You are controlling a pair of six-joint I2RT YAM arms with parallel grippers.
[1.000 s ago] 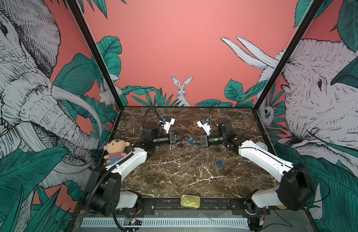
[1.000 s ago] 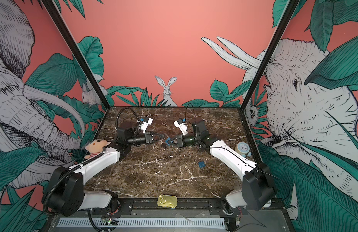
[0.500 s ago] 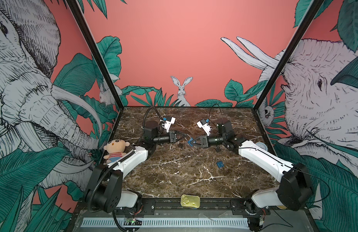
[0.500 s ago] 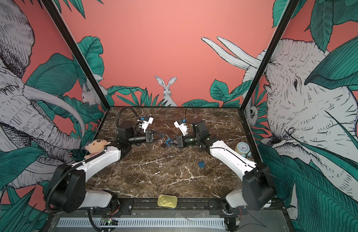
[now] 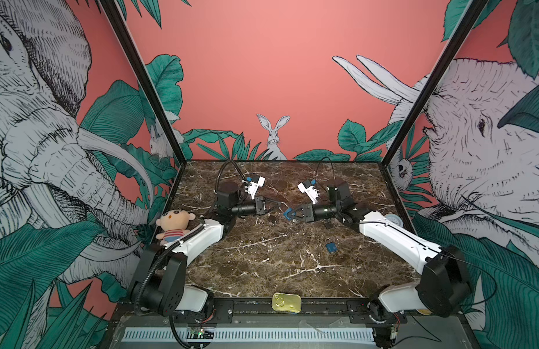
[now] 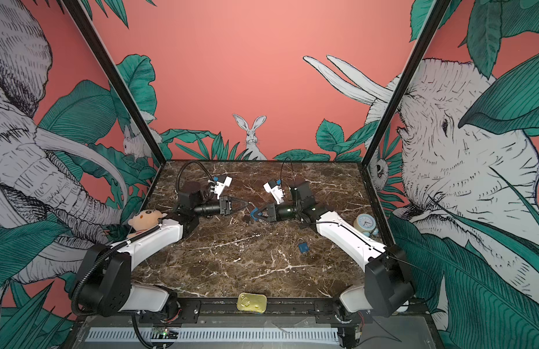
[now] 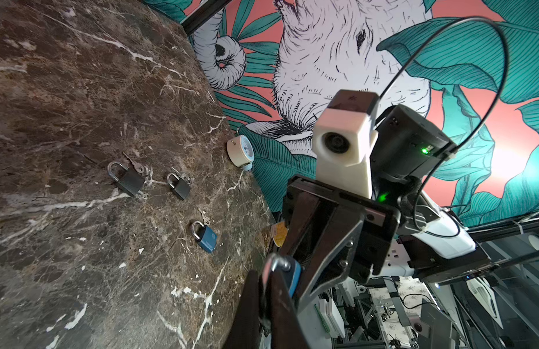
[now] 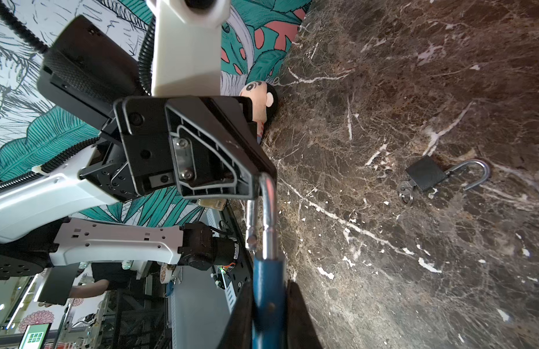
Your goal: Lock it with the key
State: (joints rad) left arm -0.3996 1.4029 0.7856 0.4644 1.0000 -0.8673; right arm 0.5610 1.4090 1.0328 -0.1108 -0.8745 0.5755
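In both top views the right claw (image 5: 292, 215) pinched the blue padlock (image 5: 287, 211) above the worktop (image 5: 262, 256), its long axis aimed at the left claw (image 5: 277, 205), which was nearer than a second before and no longer spread. From the left wrist, that claw's fingers (image 7: 281, 308) were pressed together on the shackle (image 7: 276, 263). From the right wrist, the shackle (image 8: 268, 208) stood pulled out, open end free.

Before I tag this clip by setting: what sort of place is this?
Likely a lab robot test booth: jungle-mural walls box in a marble-look tabletop, with left arm and right arm mounted at its front rail.
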